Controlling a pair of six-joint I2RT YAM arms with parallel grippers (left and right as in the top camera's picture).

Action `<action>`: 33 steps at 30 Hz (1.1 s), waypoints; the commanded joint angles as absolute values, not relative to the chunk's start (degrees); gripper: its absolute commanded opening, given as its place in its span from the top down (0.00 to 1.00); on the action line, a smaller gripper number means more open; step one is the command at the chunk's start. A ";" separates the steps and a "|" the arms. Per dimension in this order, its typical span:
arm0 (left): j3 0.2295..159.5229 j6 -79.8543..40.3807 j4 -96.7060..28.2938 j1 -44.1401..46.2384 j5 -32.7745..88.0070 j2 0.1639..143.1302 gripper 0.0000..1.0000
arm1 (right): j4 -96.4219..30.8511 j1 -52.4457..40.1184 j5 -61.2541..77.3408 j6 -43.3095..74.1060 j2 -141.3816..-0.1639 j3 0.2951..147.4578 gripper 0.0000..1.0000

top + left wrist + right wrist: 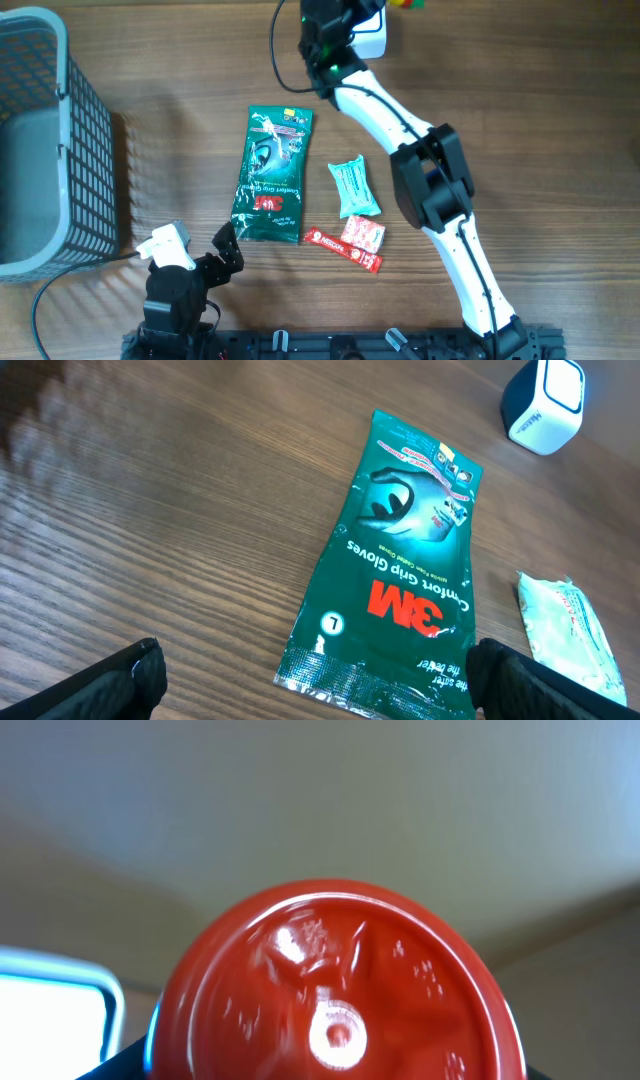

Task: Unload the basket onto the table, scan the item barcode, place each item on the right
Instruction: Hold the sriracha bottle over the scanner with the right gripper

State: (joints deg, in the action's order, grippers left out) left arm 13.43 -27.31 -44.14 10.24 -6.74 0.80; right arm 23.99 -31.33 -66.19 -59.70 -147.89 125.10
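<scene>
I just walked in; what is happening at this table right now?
The right arm's fingers are opening around a red-ended container at the far edge of the table, next to the scanner. The left arm's fingers hang open by the near end of a green glove packet. A wipes packet and red sachets lie beside it.

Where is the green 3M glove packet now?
Overhead, the green 3M glove packet lies flat mid-table, between the grey basket on the left and the pale teal pack to its right, with the left gripper by its near corner.
</scene>
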 commanded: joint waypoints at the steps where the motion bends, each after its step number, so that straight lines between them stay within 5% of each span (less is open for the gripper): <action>1: 13.06 -27.29 -44.05 10.66 -6.44 0.49 0.00 | 19.09 -32.03 -70.72 -67.96 -149.60 126.54 0.31; 17: 13.06 -27.29 -44.05 10.66 -6.44 0.49 0.00 | 14.28 -33.21 -48.97 -63.64 -153.10 126.52 0.30; 25: 13.06 -27.29 -44.05 10.66 -6.44 0.49 0.00 | 16.43 -32.38 -53.89 -68.71 -153.60 126.52 0.31; 33: 13.06 -27.29 -44.07 10.66 -6.44 0.49 0.00 | -0.40 -18.04 -60.66 -52.71 -137.01 126.52 0.37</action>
State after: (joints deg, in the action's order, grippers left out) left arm 13.43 -27.31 -44.14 10.24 -6.72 0.80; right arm 1.17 -24.60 -55.59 -58.72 -145.69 125.03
